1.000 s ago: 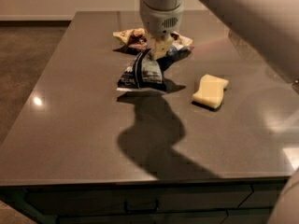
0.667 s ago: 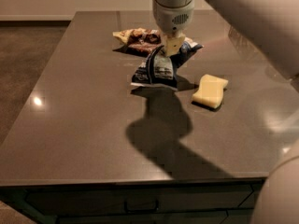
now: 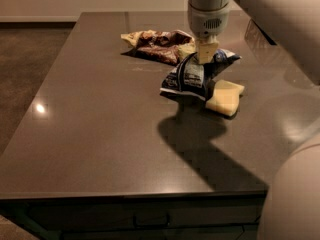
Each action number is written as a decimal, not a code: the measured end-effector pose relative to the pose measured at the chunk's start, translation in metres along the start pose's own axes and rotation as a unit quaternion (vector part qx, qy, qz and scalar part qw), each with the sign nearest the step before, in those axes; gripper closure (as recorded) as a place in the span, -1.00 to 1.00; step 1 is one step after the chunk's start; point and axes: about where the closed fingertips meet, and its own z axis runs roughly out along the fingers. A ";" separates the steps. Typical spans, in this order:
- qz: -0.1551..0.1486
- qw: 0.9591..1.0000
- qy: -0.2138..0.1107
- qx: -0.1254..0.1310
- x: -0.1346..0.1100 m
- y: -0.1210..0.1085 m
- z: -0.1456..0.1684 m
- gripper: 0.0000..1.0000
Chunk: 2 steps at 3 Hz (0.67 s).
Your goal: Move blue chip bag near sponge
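The blue chip bag (image 3: 187, 79) shifted right beside sponge (image 3: 225, 96), lying diagonal, gripper (image 3: 205, 51) pinching it.

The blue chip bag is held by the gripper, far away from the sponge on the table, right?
Not far away. The camera view shows the gripper holding the blue chip bag right beside the sponge on the table.

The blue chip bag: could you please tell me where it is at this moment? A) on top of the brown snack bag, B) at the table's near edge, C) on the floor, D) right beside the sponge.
D: the blue chip bag, its top pinched in the gripper, is right next to the sponge, apart from the brown snack bag.
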 end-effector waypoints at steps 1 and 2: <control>0.039 0.999 -0.005 -0.021 0.012 0.018 0.004 0.16; 0.038 0.999 -0.012 -0.005 0.008 0.008 0.005 -0.30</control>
